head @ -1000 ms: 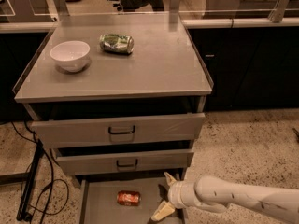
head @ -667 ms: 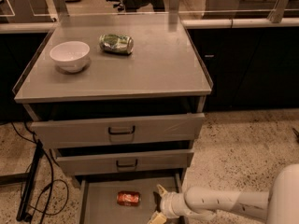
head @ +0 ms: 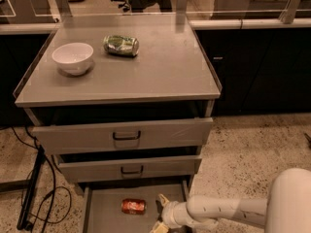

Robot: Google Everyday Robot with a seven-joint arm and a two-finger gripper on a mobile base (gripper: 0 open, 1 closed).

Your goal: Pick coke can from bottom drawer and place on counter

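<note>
The coke can (head: 133,206) lies on its side on the grey floor of the open bottom drawer (head: 104,212). My gripper (head: 159,212) is inside the drawer just right of the can, with its fingers spread apart and pointing left toward the can, not touching it. The white arm (head: 228,211) reaches in from the lower right. The counter (head: 160,72) is the grey cabinet top above.
A white bowl (head: 73,58) and a green can (head: 121,45) lying on its side sit on the back left of the counter. Two upper drawers with black handles (head: 126,136) stand slightly open. Black cables (head: 34,198) lie on the floor at left.
My gripper has moved left inside the bottom drawer, closer to the coke can. The arm has swung lower and further into view. The can has not moved.
</note>
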